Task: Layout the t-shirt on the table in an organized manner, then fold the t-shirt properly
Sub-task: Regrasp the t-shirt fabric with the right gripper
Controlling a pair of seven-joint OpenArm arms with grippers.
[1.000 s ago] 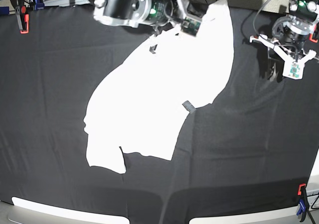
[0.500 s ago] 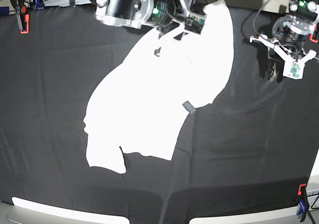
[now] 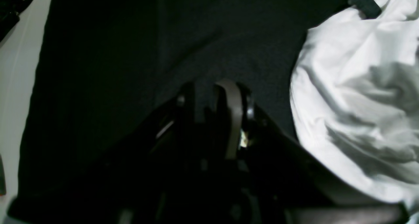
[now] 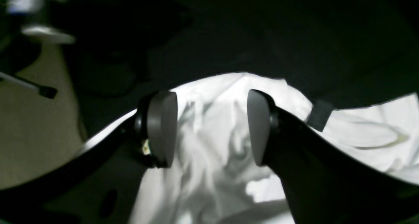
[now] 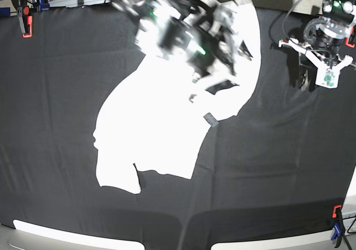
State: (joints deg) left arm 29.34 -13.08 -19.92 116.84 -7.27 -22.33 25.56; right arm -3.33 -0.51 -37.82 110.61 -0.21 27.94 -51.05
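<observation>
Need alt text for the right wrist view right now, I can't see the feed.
The right gripper hangs with its jaws wide apart and empty, above the rumpled white t-shirt. The black-covered table lies beyond the shirt.

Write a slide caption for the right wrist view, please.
Right gripper, jaws open, above the crumpled white t-shirt on the black table.

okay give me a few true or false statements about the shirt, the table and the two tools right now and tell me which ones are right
1. The right tool has its pads apart above the t-shirt, pinching no cloth. True.
2. The t-shirt is folded into a neat rectangle. False: it lies spread at a slant, unfolded.
3. The left tool grips the t-shirt. False: it hangs over bare black table beside the cloth.
4. The shirt's visible side looks plain white. True.
</observation>
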